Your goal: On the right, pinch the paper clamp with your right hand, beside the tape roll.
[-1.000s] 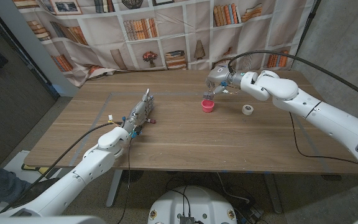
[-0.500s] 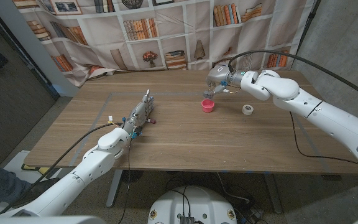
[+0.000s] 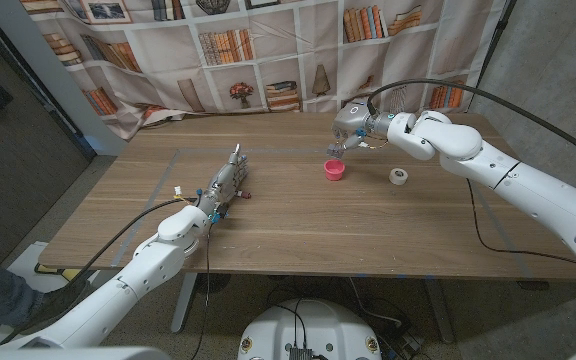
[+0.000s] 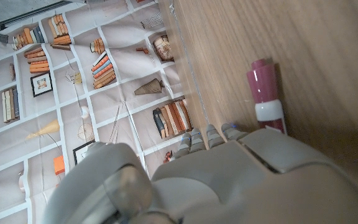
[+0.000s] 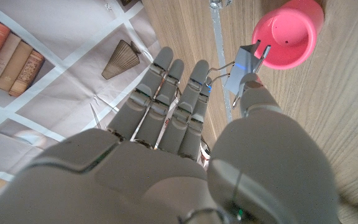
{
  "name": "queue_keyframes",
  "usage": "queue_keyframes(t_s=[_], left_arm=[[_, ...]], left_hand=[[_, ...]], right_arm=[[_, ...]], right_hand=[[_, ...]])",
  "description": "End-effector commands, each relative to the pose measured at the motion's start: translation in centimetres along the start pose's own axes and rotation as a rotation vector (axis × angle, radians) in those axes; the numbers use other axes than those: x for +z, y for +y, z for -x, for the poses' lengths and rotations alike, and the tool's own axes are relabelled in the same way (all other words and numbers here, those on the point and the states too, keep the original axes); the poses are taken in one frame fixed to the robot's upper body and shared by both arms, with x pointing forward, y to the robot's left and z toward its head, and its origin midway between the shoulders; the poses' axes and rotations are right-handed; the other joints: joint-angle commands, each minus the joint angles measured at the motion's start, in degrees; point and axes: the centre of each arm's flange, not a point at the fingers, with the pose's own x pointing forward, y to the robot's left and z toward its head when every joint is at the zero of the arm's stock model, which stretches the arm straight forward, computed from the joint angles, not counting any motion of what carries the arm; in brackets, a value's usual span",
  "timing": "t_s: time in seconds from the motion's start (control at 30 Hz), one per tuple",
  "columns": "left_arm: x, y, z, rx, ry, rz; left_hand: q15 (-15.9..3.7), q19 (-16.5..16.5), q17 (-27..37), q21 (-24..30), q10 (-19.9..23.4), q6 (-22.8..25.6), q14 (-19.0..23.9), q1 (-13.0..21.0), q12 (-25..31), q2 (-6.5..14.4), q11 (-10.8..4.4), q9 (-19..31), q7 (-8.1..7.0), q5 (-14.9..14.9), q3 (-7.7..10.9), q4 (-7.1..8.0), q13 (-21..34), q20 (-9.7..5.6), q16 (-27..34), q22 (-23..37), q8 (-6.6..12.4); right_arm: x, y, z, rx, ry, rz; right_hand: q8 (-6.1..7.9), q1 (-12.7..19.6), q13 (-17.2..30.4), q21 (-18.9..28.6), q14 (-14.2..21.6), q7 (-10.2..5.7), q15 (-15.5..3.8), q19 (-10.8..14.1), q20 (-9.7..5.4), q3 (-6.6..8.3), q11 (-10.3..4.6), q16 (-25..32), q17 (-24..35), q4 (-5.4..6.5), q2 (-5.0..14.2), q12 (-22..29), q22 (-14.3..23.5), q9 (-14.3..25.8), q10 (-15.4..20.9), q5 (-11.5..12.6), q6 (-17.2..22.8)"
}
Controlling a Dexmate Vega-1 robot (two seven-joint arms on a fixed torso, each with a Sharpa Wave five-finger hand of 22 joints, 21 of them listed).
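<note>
Fingers (image 5: pixel 185 93) + thumb pinching paper clamp (image 5: pixel 240 71), right hand (image 5: pixel 166 143)

R hand (image 5: pixel 185 155) pinches paper clamp (image 5: pixel 241 68) nr pink cup (image 5: pixel 288 34).

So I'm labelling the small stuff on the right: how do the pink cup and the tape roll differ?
The pink cup is bright pink; the tape roll is white. The cup is the bigger, a closed-bottom bowl shape; the roll is a ring. The cup sits just below the right hand; the roll lies further right. Both rest on the table.
</note>
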Motion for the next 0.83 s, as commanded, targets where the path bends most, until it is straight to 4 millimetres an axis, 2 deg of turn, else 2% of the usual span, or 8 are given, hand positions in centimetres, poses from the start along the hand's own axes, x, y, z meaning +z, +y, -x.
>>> queue_keyframes(t_s=[0.03, 0.83], left_arm=[[0.06, 0.08, 0.07, -0.004, 0.000, -0.003], [0.71, 0.22, -0.36, -0.013, 0.003, -0.014]], left_hand=[[0.03, -3.4, 0.2, -0.2, -0.2, 0.0, -0.3, 0.5, -0.1, 0.1, 0.12, 0.2, 0.08, 0.0, -0.44, 0.00, 0.1, 0.63, 0.0, 0.3, -0.33], [0.10, -3.7, 0.2, -0.3, -0.4, -0.1, -0.4, 0.6, -0.1, 0.2, 0.08, 0.2, 0.18, 0.0, -0.56, 0.05, 0.1, 0.52, 0.0, 0.3, -0.34]], right_arm=[[0.09, -0.31, 0.00, -0.008, 0.003, 0.006], [0.04, -0.23, -0.14, -0.011, 0.006, -0.001]], right_hand=[[0.06, 4.3, 0.3, 0.0, 0.5, -8.83, -4.69, 0.1, -0.14, 0.38, -2.27, 0.0, 0.0, -0.07, 3.99, 0.3, 0.1, 0.2, 2.9, -0.2, 9.3], [-0.11, 4.7, 0.2, -0.2, 0.7, -8.81, -4.78, -0.1, -0.07, 0.49, -2.26, -0.1, 0.0, -0.08, 4.01, 0.2, 0.1, 0.2, 3.4, -0.3, 9.7]])
